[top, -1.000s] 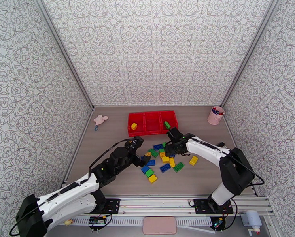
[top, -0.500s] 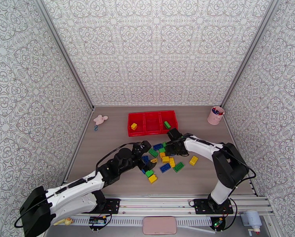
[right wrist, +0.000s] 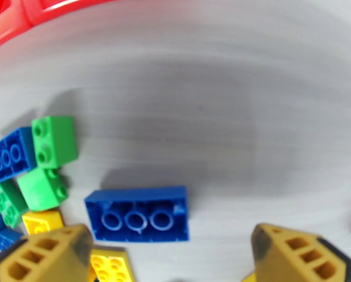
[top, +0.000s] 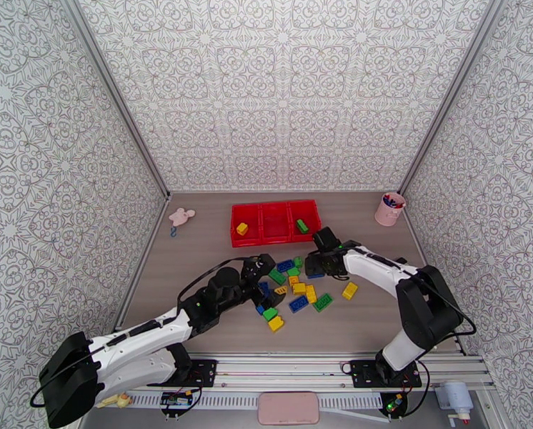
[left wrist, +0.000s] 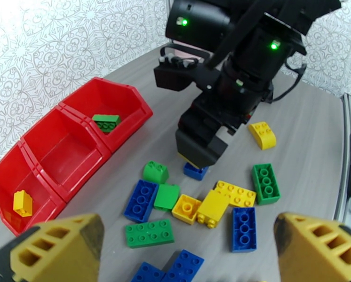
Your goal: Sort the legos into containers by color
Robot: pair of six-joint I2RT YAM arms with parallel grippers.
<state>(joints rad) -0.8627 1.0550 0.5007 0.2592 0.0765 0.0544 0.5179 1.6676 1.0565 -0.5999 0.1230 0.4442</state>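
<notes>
From the top cam you see both arms reaching over a wood-grain tabletop (top: 352, 323) toward a loose pile of legos (top: 291, 289) in yellow, blue & green. The pile lies just in front of the red tray (top: 232, 227). Your L tool (top: 261, 279) sits at the pile's left edge. On its wrist cam the yellow fingers (left wrist: 58, 250) stand wide apart, w/ bricks spread on the tabletop beyond them. Your R tool (top: 314, 266) is low at the pile's far right side, near the tray's front wall. Its fingers (right wrist: 43, 252) are spread too, w/ a blue brick (right wrist: 138, 221) lying underside-up on the tabletop just ahead of the tips, apart from both. The tray has 3 compts in a row. In top view a yellow brick (top: 242, 228) lies in the left one & a green brick (top: 302, 225) in the right one. A lone yellow brick (top: 349, 289) lies apart, right of the pile. A pink cup (top: 390, 209) stands at the far right & a pink toy (top: 181, 217) at the far left.
</notes>
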